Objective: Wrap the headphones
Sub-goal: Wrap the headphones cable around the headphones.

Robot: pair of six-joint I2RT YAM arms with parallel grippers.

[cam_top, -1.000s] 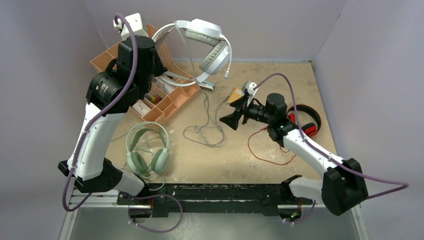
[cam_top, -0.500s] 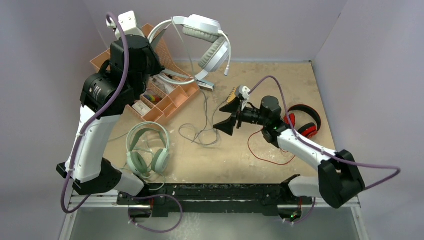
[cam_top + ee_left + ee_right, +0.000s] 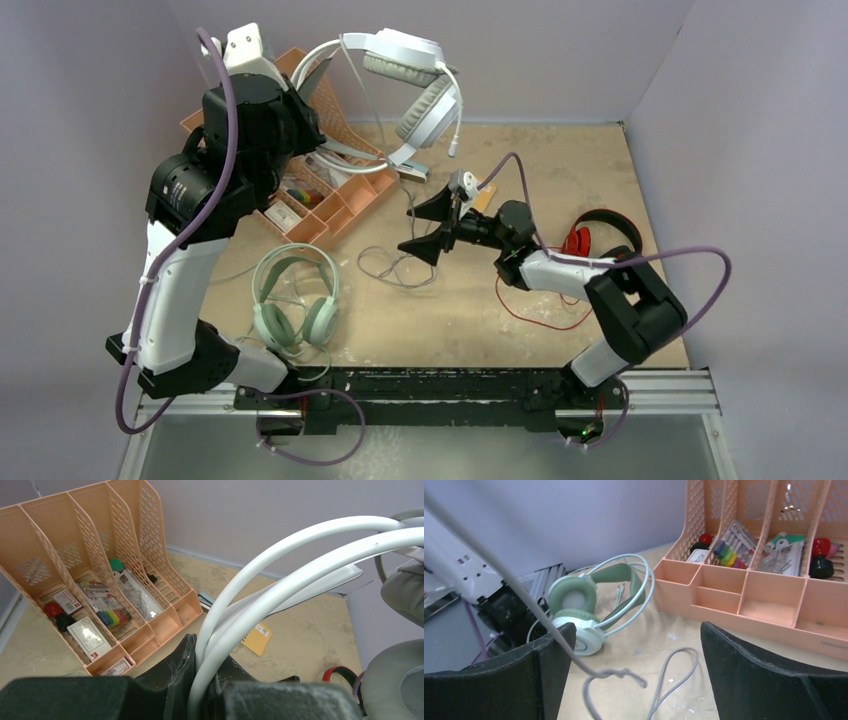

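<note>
My left gripper (image 3: 205,680) is shut on the white headband (image 3: 300,555) of the white headphones (image 3: 405,70), which hang high at the back. Their grey cord (image 3: 410,195) drops to loose loops (image 3: 400,270) on the table. With its jaws wide open, my right gripper (image 3: 425,222) straddles that cord well above the table. The cord (image 3: 524,600) slants past the left finger, and its knot lies between the jaws (image 3: 634,680). The mint-green headphones (image 3: 295,300) lie flat at the front left. At the right rest the red and black headphones (image 3: 600,240) with their red cord (image 3: 530,310).
A peach desk organizer (image 3: 335,195) with pens and small items lies at the back left, under the left arm. A yellow notepad (image 3: 257,637) lies on the table mid-back. Grey walls close in the back and both sides.
My right gripper has swung left across the table to the hanging grey cord. The left arm has lifted the white headphones slightly and shifted left.
</note>
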